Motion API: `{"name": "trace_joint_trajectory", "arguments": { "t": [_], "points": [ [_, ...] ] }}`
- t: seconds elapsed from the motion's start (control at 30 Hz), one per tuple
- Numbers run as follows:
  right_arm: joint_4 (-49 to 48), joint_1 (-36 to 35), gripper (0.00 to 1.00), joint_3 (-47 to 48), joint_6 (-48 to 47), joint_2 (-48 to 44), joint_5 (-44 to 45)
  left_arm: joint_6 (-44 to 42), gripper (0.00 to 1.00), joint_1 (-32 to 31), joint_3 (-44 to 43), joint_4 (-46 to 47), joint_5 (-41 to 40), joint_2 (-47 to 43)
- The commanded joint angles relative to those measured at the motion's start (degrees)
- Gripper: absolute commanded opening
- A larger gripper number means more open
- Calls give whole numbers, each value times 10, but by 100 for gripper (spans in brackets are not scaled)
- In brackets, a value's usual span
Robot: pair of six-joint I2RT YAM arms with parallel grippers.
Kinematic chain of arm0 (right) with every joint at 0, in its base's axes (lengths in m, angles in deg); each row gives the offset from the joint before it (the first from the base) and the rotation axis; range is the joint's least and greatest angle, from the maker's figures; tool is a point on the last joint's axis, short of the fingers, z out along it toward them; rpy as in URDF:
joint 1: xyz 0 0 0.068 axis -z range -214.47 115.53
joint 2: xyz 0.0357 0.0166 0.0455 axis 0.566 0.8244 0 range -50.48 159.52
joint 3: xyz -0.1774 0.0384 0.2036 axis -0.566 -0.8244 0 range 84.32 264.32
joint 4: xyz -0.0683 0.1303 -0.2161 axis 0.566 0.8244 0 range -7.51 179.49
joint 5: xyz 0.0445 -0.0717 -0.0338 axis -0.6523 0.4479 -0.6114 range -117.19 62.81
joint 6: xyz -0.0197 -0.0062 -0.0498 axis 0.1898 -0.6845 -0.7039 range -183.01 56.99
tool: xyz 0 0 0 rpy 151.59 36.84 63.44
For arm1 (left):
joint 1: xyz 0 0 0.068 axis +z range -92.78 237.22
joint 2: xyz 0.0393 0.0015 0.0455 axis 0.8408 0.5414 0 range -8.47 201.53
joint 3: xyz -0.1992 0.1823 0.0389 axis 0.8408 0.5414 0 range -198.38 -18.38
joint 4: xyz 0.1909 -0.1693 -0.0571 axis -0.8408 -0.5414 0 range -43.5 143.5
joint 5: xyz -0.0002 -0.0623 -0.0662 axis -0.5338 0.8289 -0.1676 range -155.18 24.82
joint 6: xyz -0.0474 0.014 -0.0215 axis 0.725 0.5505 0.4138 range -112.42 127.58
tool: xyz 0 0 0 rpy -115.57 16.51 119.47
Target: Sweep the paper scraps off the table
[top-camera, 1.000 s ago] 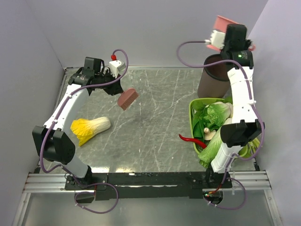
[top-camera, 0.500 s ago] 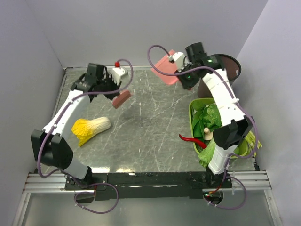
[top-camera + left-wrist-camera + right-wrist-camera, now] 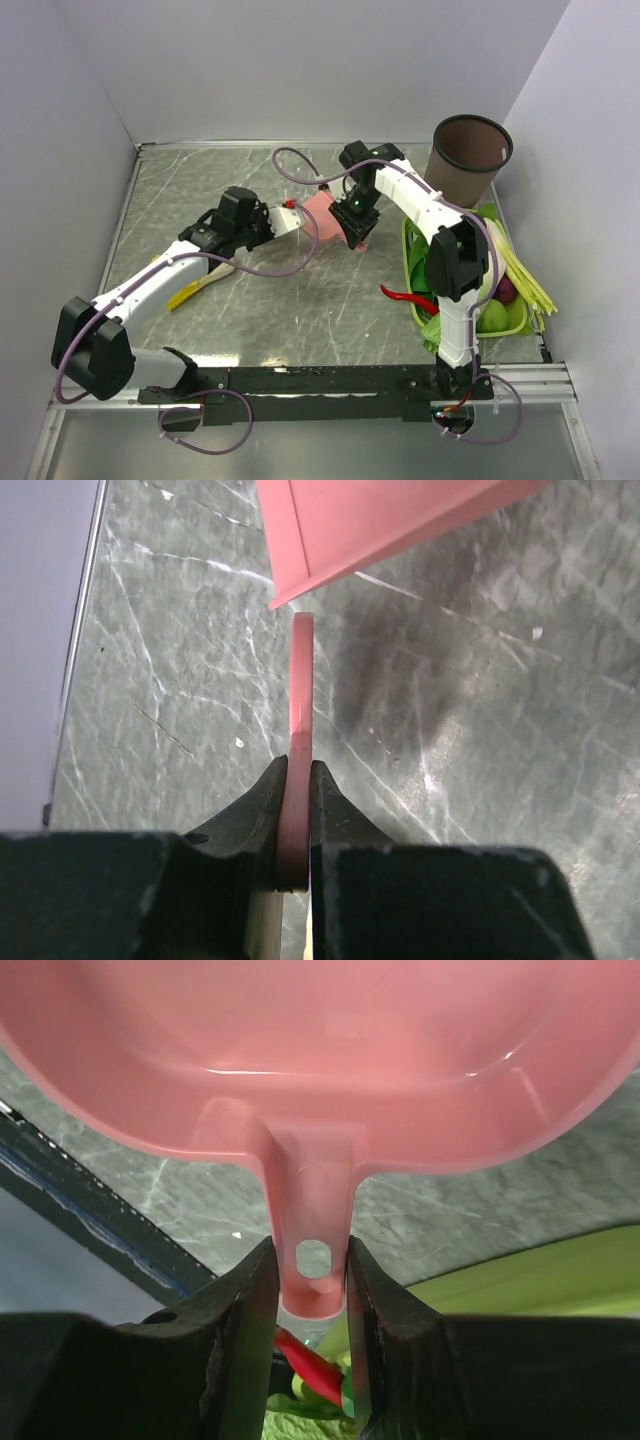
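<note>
Pink dustpan [image 3: 320, 1030] clamped in right gripper [image 3: 312, 1265], thin pink handle [image 3: 302, 680] clenched in left gripper [image 3: 298, 785], green basket [image 3: 408, 242] beside

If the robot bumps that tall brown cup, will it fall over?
Probably quite easily: the brown cup looks tall, and narrower at its base than its rim. Nothing shows inside, so it is likely light. It stands beside the green basket, which might prop it on that side.

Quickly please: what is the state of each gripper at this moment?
Left gripper: closed on a thin pink handle.
Right gripper: closed on the handle of the pink dustpan.
</note>
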State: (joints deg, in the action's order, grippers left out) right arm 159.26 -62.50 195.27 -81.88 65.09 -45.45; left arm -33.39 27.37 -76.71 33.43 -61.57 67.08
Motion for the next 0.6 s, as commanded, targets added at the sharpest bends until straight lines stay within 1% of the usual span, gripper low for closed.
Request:
{"name": "trace_joint_trajectory", "arguments": {
  "t": [0.0,0.13,0.23,0.27,0.33,0.37,0.4,0.47,0.5,0.53,0.57],
  "points": [
    [17,5,0,-24,5,27,-11,-53,1,-22,36,48,-35,-25],
    [7,5,0,-47,2,53,8,-60,1,-41,65,46,-34,-37],
    [0,5,0,-57,-12,68,24,-61,1,-50,74,26,-29,-39],
    [-1,6,0,-58,-13,71,30,-61,4,-50,73,10,-13,-38],
    [-7,5,0,-59,-14,78,37,-76,9,-50,67,-56,30,-30],
    [-7,5,0,-59,-16,82,40,-86,15,-50,62,-87,83,-23],
    [-7,4,0,-61,-20,83,43,-87,16,-51,55,-121,94,-10],
    [-8,3,0,-64,-27,86,48,-63,19,-57,49,-131,112,1],
    [-7,3,5,-64,-34,89,52,-59,20,-57,42,-138,119,8],
    [-4,2,14,-64,-38,91,53,-47,21,-57,38,-138,123,11],
    [0,2,16,-65,-42,92,53,-39,24,-57,30,-138,131,13]
  ]
}}
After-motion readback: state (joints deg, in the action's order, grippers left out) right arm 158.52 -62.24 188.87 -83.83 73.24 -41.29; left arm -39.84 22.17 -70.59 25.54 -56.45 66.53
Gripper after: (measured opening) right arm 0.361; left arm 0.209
